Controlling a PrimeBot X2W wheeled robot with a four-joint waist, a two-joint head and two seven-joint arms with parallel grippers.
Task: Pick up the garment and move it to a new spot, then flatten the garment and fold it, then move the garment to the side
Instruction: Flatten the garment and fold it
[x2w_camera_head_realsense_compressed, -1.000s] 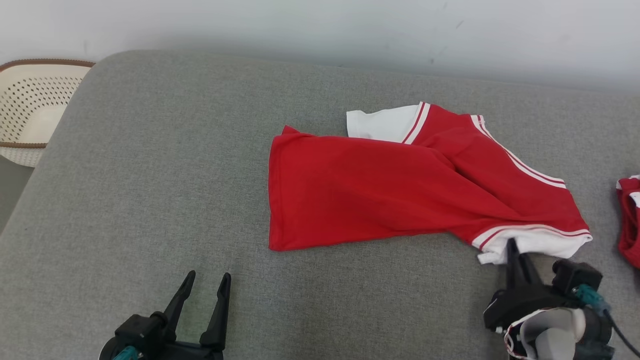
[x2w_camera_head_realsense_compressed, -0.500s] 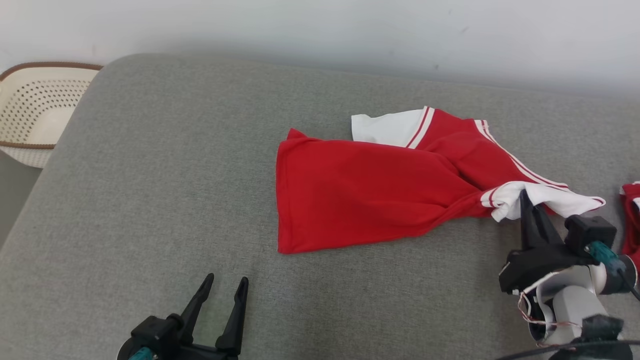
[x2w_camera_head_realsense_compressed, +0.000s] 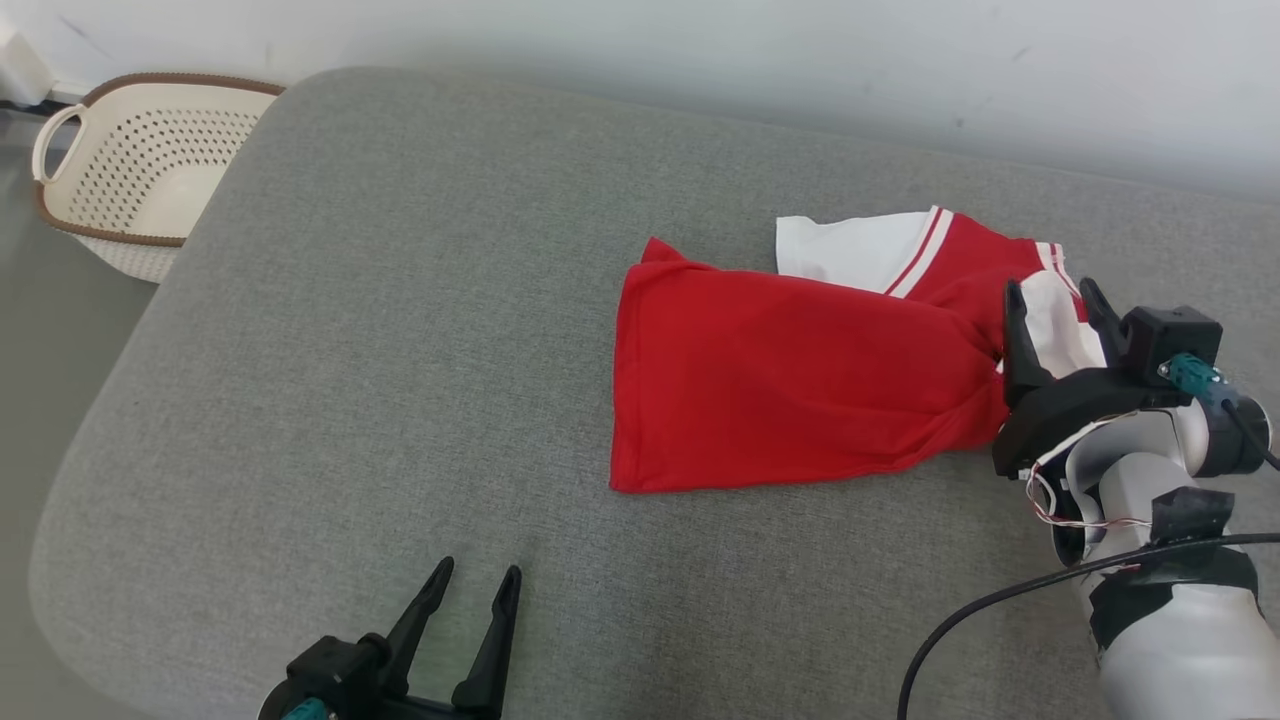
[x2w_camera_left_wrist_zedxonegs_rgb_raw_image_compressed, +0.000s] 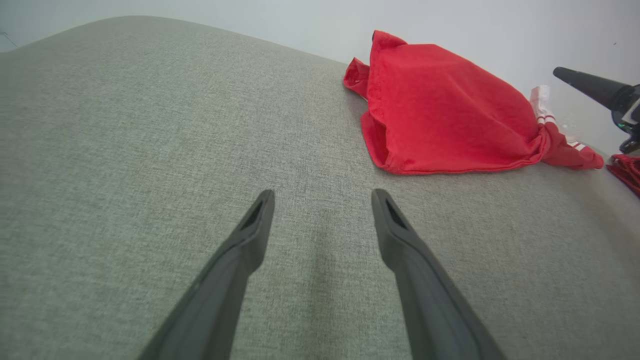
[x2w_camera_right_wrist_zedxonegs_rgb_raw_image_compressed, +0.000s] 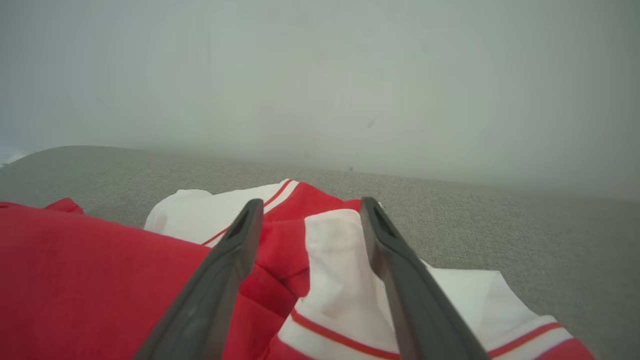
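Observation:
The garment (x2w_camera_head_realsense_compressed: 790, 380) is a red T-shirt with white, red-striped sleeves, lying on the grey cushion (x2w_camera_head_realsense_compressed: 400, 350) right of centre. Its near sleeve (x2w_camera_head_realsense_compressed: 1060, 320) is folded up over the red body. My right gripper (x2w_camera_head_realsense_compressed: 1050, 295) hovers over that sleeve, open, its fingers spread with the white cloth (x2w_camera_right_wrist_zedxonegs_rgb_raw_image_compressed: 335, 270) lying loose between them. The garment (x2w_camera_right_wrist_zedxonegs_rgb_raw_image_compressed: 90, 270) spreads to the left in the right wrist view. My left gripper (x2w_camera_head_realsense_compressed: 475, 580) rests open low at the front, over bare cushion (x2w_camera_left_wrist_zedxonegs_rgb_raw_image_compressed: 150, 150), well short of the garment (x2w_camera_left_wrist_zedxonegs_rgb_raw_image_compressed: 445, 115).
A cream perforated basket (x2w_camera_head_realsense_compressed: 140, 170) stands on the floor past the cushion's far left corner. Another red cloth (x2w_camera_left_wrist_zedxonegs_rgb_raw_image_compressed: 625, 172) lies at the right edge. A pale wall runs behind the cushion. My right arm's cable (x2w_camera_head_realsense_compressed: 1000, 610) hangs at the lower right.
My right gripper carried the near white sleeve up and back over the red body, then opened and let it go. The head camera shifted, so the whole scene slid right.

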